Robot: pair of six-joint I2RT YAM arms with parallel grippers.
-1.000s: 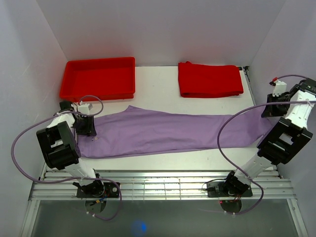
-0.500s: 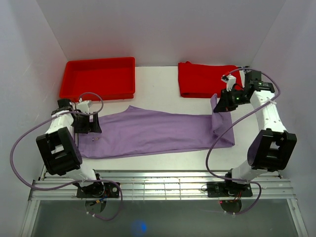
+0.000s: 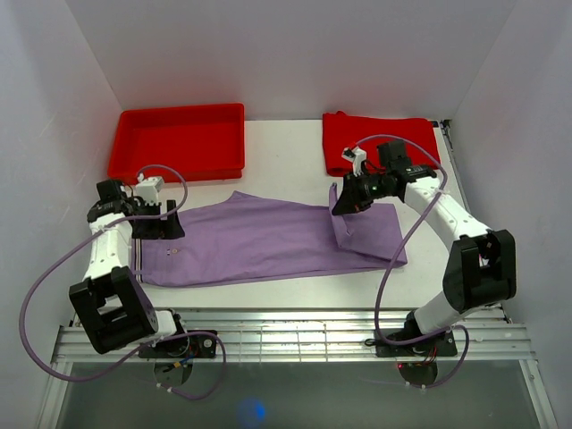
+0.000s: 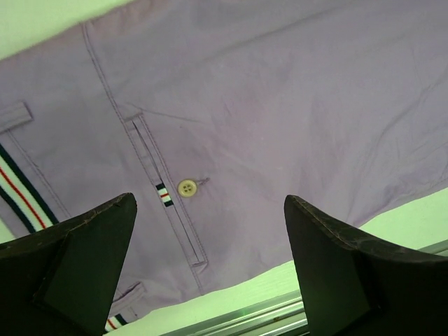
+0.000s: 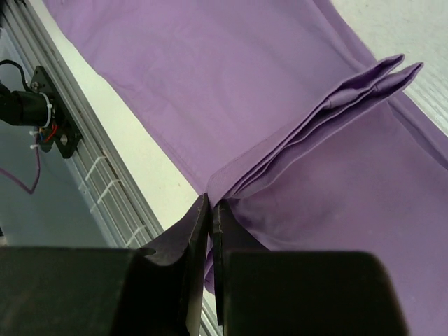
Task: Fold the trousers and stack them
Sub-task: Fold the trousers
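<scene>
Your left arm (image 3: 105,255) and right arm (image 3: 438,201) match: white tubular links between boxy black joint housings, each on a black base (image 3: 170,344) at the near edge of the table (image 3: 277,161). A lilac cable (image 3: 40,277) trails off each (with a small white plug (image 3: 150,186) near the wrist). On the left gripper (image 4: 210,203) and right gripper (image 5: 211,203), the fingers (image 4: 84,259) are matte black wedges, faintly worn along their edges.

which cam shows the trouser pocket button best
Left wrist: the button sits close and sharp on the trousers, beside a pocket slit. Top external shows it only as a tiny pale spot; right wrist shows only the folded leg end.
</scene>
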